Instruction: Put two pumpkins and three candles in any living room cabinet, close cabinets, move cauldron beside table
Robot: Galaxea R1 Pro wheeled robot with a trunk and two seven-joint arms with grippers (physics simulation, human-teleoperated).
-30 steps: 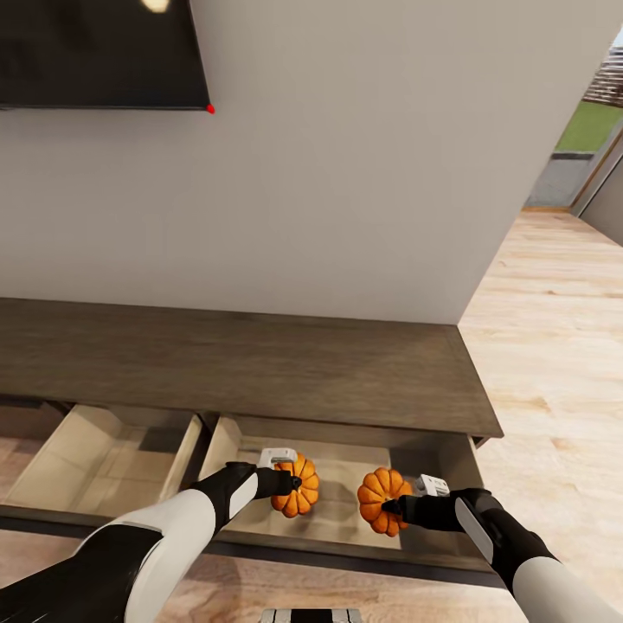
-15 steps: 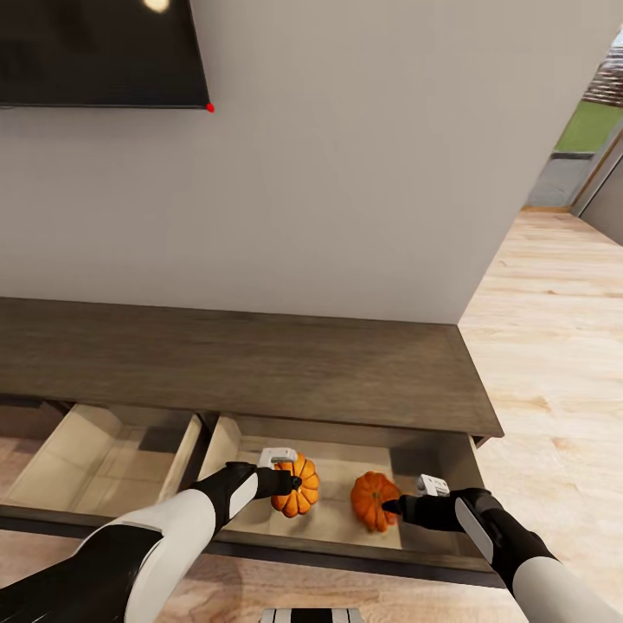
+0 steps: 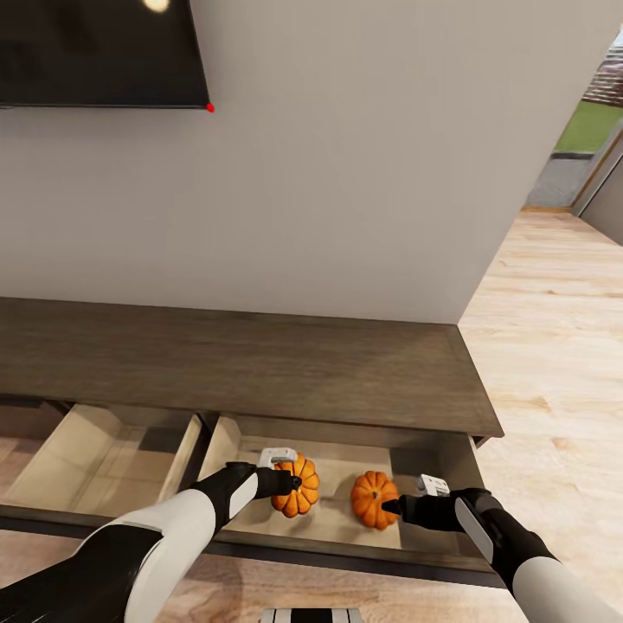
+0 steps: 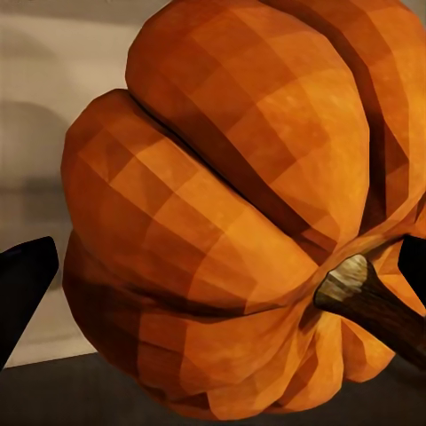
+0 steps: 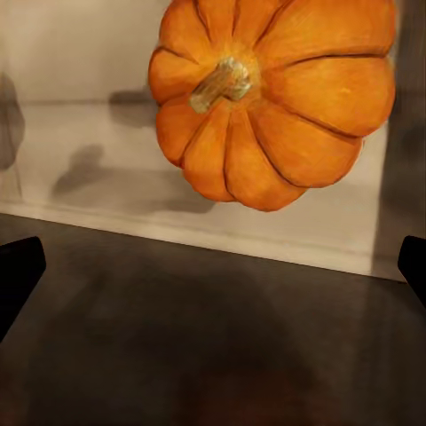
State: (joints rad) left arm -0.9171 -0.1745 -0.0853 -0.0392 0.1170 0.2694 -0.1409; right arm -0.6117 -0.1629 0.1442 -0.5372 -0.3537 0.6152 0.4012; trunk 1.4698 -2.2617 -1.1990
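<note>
The long, low, dark brown wooden cabinet [image 3: 242, 368] stands against the wall with two drawers pulled out. The right-hand drawer [image 3: 346, 459] holds both pumpkins.

The left gripper [image 3: 292, 481] is closed on a ribbed orange pumpkin with a short dark stem [image 3: 296, 485], held just above the drawer floor; in the left wrist view that left pumpkin [image 4: 240, 213] sits between the dark fingertips [image 4: 22, 284].

The right gripper [image 3: 391, 506] stands wide and empty. The second ribbed orange pumpkin [image 3: 374, 499] rests on the pale drawer floor just ahead of it; the right wrist view shows this right pumpkin [image 5: 275, 98] clear of both fingertips [image 5: 18, 271].

Handling judgement: each pumpkin appears light and rigid, with a rounded body liable to roll. The ribbed flanks offer the surest hold; the stem looks too slender.

Compared with one second ago, the right pumpkin has left the right gripper, dropped, and settled upright after tilting. The left pumpkin remains held, unchanged.
</note>
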